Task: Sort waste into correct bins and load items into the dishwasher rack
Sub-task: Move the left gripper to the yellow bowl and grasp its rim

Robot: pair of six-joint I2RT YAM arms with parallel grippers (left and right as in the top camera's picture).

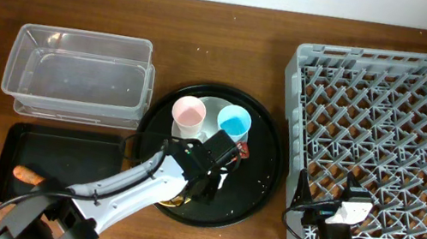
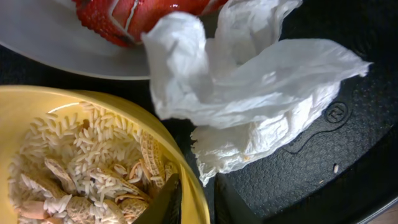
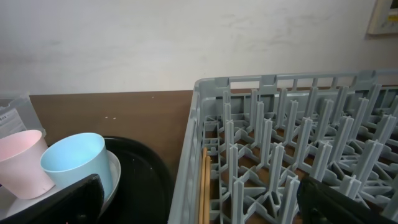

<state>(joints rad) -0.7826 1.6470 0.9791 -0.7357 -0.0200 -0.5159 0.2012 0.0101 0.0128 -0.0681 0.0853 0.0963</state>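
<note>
Grey rack point(image 1: 384, 139) sits right of the round black tray point(image 1: 258, 188), the right claw point(image 3: 199, 198) spread wide before it. On the tray, stamped with a circled R point(image 2: 336, 114), the left claw point(image 2: 196, 190) straddles the rim of the yellow bowl point(image 2: 25, 112); a white tissue point(image 2: 249, 87) crowds it, touching a red wrapper point(image 2: 124, 15).

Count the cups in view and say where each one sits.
2. The pink cup and the blue cup stand upright side by side on the pale plate in the round black tray. The left arm covers part of that tray, so another could be hidden.
</note>
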